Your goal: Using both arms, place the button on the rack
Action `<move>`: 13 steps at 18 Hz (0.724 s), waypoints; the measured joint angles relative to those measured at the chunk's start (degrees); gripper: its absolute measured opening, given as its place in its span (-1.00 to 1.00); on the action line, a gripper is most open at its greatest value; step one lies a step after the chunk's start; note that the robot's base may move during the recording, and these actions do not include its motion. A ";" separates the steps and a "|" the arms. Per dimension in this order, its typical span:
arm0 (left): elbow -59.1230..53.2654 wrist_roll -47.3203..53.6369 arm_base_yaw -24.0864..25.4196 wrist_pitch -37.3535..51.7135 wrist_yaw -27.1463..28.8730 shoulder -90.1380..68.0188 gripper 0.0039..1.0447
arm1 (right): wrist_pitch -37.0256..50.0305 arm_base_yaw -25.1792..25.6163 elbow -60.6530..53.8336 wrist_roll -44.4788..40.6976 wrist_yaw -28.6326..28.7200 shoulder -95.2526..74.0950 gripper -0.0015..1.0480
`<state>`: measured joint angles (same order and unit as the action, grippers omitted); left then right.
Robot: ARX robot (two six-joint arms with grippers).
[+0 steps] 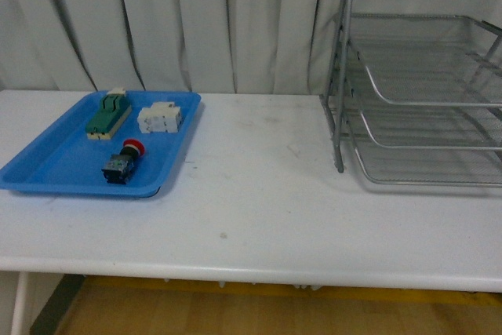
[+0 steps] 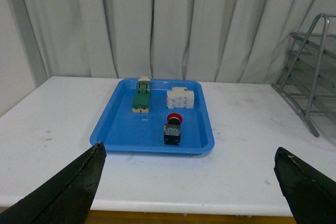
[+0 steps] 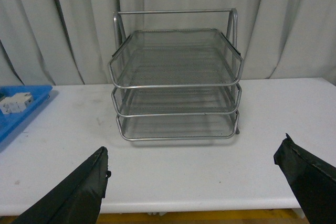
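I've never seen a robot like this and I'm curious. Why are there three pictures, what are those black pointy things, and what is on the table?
The pictures come from three cameras on one robot with two arms. One camera sits on its body and looks ahead at the white table. The other two sit on its wrists.

The black pointy shapes are the fingers of its grabbers. The left gripper and the right gripper are both wide open and hold nothing.

On the table lies a flat blue plastic tray. In it are a small switch with a round red cap, the button, a green-and-cream block and a white block. Further right stands a silver wire-mesh rack with three shelves, all of them bare.
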<state>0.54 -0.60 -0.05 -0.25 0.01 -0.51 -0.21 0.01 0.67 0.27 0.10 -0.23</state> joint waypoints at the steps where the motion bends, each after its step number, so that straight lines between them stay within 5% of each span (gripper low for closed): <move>1: 0.00 0.00 0.00 0.00 0.00 0.00 0.88 | 0.00 0.00 0.00 0.00 0.00 0.00 0.87; 13: 0.00 0.00 0.00 0.00 0.00 0.00 0.88 | 0.00 0.00 0.00 0.00 0.00 0.00 0.87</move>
<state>0.54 -0.60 -0.05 -0.25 0.01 -0.51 -0.21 0.01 0.67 0.27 0.10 -0.23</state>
